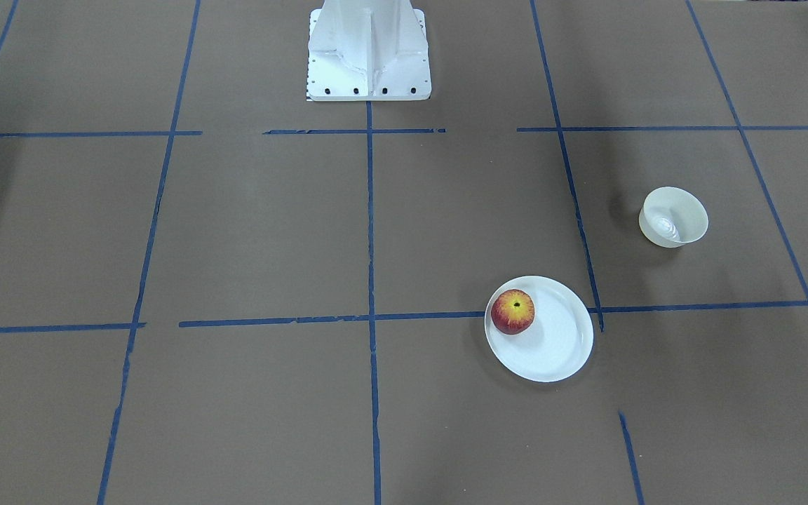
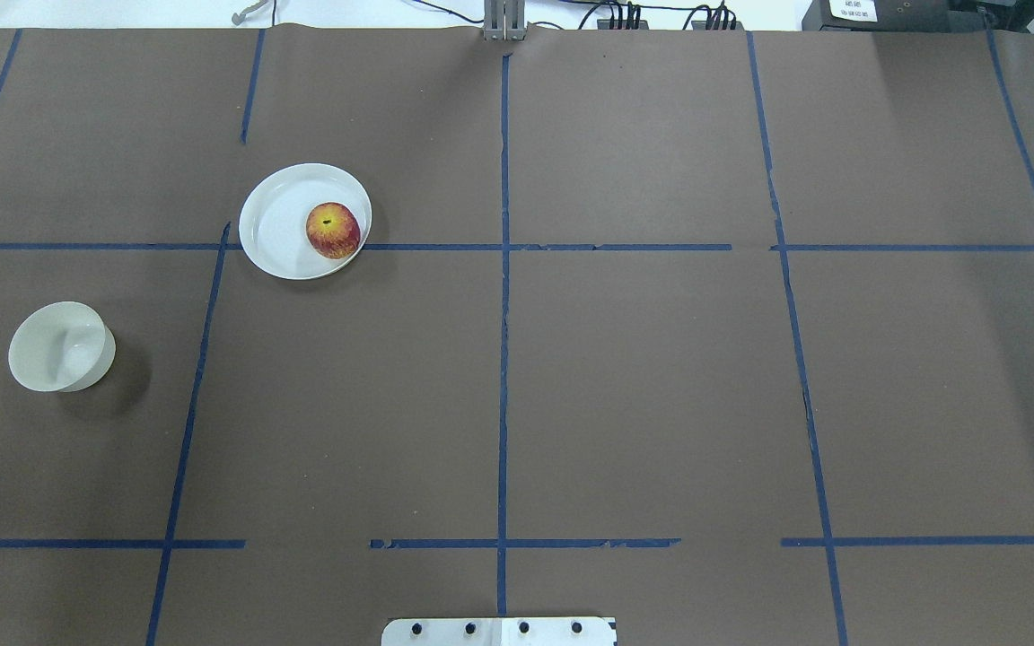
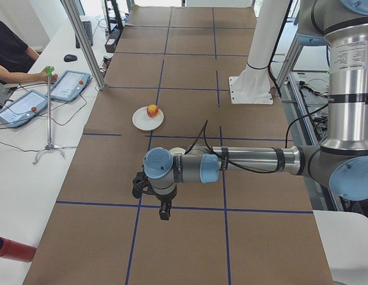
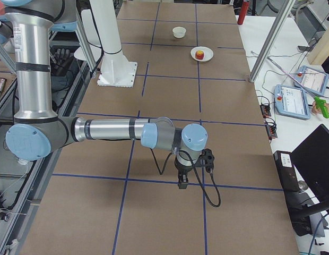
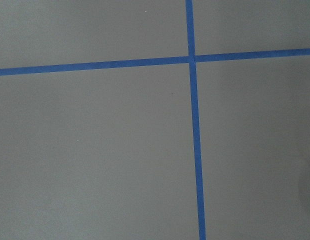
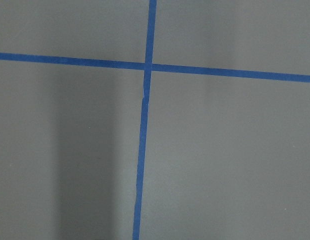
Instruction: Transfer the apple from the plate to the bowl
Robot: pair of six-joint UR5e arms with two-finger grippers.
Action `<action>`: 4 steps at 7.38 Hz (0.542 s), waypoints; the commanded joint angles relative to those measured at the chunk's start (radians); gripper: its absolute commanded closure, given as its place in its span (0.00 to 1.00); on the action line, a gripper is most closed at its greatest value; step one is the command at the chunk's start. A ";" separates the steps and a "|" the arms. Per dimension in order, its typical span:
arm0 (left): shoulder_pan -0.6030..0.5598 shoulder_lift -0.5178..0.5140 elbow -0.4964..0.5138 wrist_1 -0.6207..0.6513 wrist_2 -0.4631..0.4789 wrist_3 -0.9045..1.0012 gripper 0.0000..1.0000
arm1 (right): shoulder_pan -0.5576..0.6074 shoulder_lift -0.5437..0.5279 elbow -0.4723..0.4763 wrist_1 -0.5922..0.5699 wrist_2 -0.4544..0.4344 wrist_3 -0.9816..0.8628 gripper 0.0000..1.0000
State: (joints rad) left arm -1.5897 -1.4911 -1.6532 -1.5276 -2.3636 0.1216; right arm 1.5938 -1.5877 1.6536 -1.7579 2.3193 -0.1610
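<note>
The red apple (image 1: 513,311) with a yellow top lies on the white plate (image 1: 551,351), close to its rim; they also show in the overhead view as the apple (image 2: 333,231) on the plate (image 2: 279,224). The small off-white bowl (image 1: 673,217) stands apart from the plate, empty, and also shows in the overhead view (image 2: 61,346). My left gripper (image 3: 164,211) shows only in the exterior left view, pointing down over the table, far from the plate. My right gripper (image 4: 182,183) shows only in the exterior right view. I cannot tell whether either is open or shut.
The robot's white base (image 1: 367,52) stands at the table's middle edge. Blue tape lines (image 2: 503,314) cross the brown table cover. Both wrist views show only table and tape. An operator's table with tablets (image 3: 68,86) runs along the far side.
</note>
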 commanded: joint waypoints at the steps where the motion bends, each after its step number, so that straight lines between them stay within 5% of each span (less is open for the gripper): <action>1: 0.001 -0.006 -0.005 -0.026 0.001 -0.006 0.00 | 0.000 0.000 0.000 0.000 0.000 0.000 0.00; 4: 0.078 -0.159 -0.017 -0.002 0.050 -0.147 0.00 | 0.000 0.000 0.000 0.000 0.000 0.000 0.00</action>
State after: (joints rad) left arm -1.5547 -1.5784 -1.6613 -1.5405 -2.3288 0.0690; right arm 1.5938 -1.5876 1.6536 -1.7579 2.3194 -0.1610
